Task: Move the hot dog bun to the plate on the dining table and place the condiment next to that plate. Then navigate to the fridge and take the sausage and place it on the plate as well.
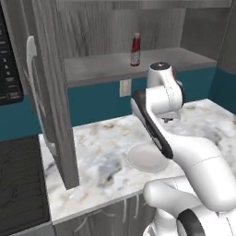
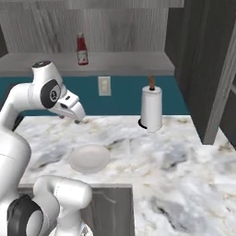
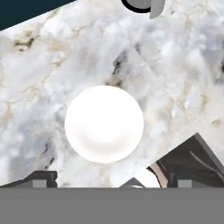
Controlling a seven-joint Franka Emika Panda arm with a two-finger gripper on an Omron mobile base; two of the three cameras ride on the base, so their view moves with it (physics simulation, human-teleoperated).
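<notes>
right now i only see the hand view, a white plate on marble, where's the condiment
observer: the red bottle stands upright on the shelf above the counter.
operator: anything else on the counter
observer: a paper towel roll stands to the right of the white plate.
operator: how's the gripper sitting
observer: the gripper hangs open above the counter, touching nothing.

Marble counter (image 2: 184, 184) carries a plain white plate (image 3: 104, 124), lying beyond the fingertips (image 3: 39, 183), and an upright paper towel roll (image 2: 151, 109) farther off. Grey shelf (image 2: 129, 62) carries the condiment (image 2: 82, 49), upright.
</notes>
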